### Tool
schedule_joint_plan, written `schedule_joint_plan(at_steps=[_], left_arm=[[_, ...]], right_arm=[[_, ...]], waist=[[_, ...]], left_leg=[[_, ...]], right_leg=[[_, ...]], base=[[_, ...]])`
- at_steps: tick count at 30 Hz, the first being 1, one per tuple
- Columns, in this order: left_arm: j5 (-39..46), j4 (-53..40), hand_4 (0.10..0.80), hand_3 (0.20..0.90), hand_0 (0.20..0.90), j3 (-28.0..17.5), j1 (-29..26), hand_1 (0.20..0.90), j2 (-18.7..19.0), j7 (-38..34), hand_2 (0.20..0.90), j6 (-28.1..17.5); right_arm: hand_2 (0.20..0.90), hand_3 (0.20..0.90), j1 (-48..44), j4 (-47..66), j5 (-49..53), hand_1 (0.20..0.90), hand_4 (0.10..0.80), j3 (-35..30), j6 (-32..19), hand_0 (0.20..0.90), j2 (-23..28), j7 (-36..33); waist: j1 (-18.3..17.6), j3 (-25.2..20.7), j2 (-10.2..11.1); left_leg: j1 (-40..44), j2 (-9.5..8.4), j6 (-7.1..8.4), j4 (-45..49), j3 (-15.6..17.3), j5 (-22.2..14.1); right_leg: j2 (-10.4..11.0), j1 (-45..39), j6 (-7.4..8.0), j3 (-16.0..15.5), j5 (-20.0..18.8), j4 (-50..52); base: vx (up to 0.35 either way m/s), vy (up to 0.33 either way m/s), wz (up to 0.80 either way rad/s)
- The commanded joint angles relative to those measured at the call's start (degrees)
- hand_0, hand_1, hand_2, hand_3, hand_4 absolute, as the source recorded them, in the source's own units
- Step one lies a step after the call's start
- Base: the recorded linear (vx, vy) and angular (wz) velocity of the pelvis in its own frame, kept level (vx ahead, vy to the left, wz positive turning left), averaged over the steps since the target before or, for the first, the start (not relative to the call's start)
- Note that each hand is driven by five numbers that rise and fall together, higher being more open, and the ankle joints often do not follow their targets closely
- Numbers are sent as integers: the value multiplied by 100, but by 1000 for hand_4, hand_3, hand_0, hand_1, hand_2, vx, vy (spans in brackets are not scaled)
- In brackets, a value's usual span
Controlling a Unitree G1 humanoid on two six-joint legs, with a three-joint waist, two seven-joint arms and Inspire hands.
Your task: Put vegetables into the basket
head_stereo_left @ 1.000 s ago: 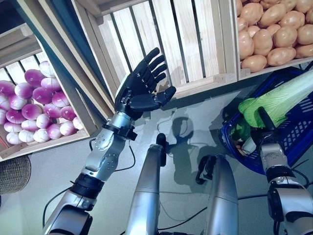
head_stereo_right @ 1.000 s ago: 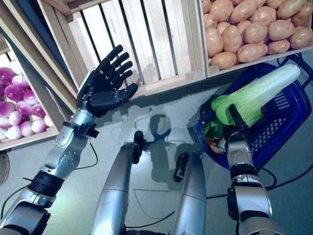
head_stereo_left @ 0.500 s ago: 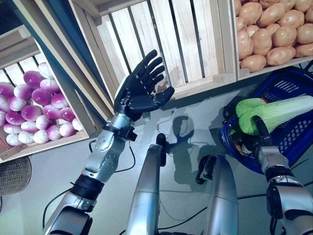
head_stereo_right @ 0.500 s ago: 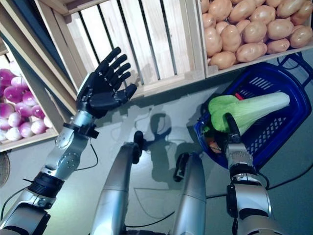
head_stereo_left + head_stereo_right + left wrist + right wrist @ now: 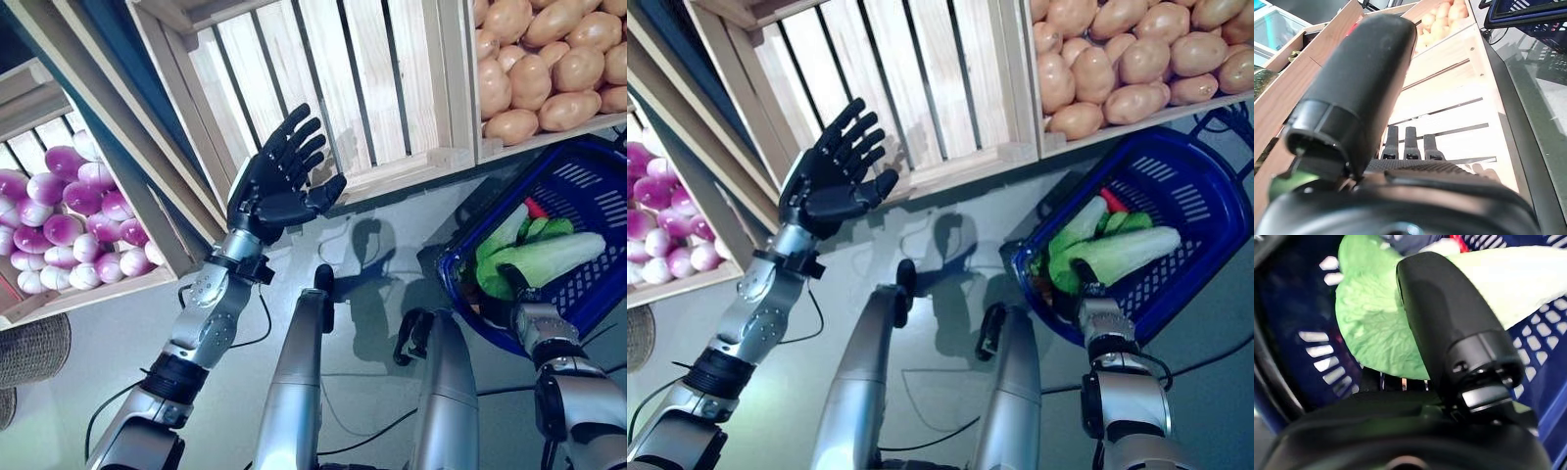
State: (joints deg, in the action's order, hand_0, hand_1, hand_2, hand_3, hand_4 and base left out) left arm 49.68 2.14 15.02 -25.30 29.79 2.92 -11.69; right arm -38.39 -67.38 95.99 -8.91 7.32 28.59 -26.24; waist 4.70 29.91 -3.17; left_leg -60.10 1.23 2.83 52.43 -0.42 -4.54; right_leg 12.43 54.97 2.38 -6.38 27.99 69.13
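Observation:
A long pale green napa cabbage [image 5: 549, 257] lies in the blue plastic basket [image 5: 1187, 186] on the floor at the right. My right hand [image 5: 513, 294] is down at the basket's near rim, shut on the cabbage's leafy end. In the right wrist view its thumb [image 5: 1449, 318] lies over the green leaves [image 5: 1371, 328]. Other green vegetables [image 5: 506, 235] and a red one [image 5: 534, 208] lie in the basket beside it. My left hand [image 5: 279, 181] is open and empty, raised in front of a slatted wooden crate [image 5: 362, 78].
The wooden stand [image 5: 176, 186] with its slanted crates runs across the back, and its front edge hangs just over the basket's far rim. A woven basket [image 5: 34, 348] sits on the floor at the far left. Grey floor [image 5: 372, 255] lies between the stand and me.
My right hand has lowered the cabbage from raised and tilted above the basket to lying down inside it. The left hand has barely moved.

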Motion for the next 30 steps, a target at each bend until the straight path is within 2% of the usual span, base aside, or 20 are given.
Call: schedule_joint_plan(at_steps=[1,8,14,18,20,24,28,30], left_arm=[[-88,-823,800,900,900,-295,-253,900,-264,79,900,-747],[-63,-891,800,900,900,-309,-259,900,-226,30,900,-664],[-28,-955,800,900,900,-259,-303,900,-145,-18,900,-654],[-48,-975,800,900,900,-219,-349,900,-141,-44,900,-586],[-17,-954,800,900,900,-232,-388,900,-158,-74,900,-439],[118,-883,800,900,900,-226,-199,900,-136,53,900,-233],[212,-814,800,900,900,-209,46,900,-184,71,900,-42],[307,-799,800,900,900,-201,243,900,-218,22,900,125]], right_arm=[[900,900,101,-200,409,900,800,-117,153,900,22,-404],[900,900,61,-297,141,900,800,-156,119,900,73,-649],[900,900,-33,-379,-1032,900,800,-108,-306,900,142,-1020],[900,900,-153,-79,-1719,900,800,7,-880,900,85,-1142],[900,900,-166,179,-2436,900,800,128,-1131,900,23,-1398],[900,900,202,790,-3856,900,800,493,-1226,900,-38,-2236],[900,900,575,1027,-4597,900,800,676,-1199,900,13,-2341],[900,900,860,1365,-5031,900,800,794,-1303,900,-11,-2442]], waist=[[-15,-12,-245],[1,-12,-248],[11,-12,-214],[37,-12,-151],[47,-12,-95],[44,-150,57],[16,-406,124],[-3,-590,143]], left_leg=[[591,-104,-381,280,257,-1062],[671,-109,-382,216,240,-1074],[1060,-18,-297,-280,272,-901],[1611,-19,-205,-1050,346,-594],[1946,-41,-160,-1511,365,-404],[2778,-107,-170,-2488,311,-23],[3345,-129,-181,-3255,302,204],[3698,-84,-151,-3873,289,456]], right_leg=[[-204,-108,-144,63,-1355,-839],[-209,-182,-161,36,-1334,-890],[-265,-597,-131,16,-1440,-1348],[-291,-1215,-79,-89,-1675,-2109],[-273,-1564,-28,-152,-1829,-2563],[-270,-2440,58,-268,-2231,-3748],[-292,-3045,118,-383,-2457,-4611],[-313,-3412,166,-465,-2671,-5183]], base=[[-21,-14,4],[1,-9,4],[11,-5,-4],[0,0,0],[7,15,-2],[56,49,-4],[84,69,-4],[81,55,-14]])
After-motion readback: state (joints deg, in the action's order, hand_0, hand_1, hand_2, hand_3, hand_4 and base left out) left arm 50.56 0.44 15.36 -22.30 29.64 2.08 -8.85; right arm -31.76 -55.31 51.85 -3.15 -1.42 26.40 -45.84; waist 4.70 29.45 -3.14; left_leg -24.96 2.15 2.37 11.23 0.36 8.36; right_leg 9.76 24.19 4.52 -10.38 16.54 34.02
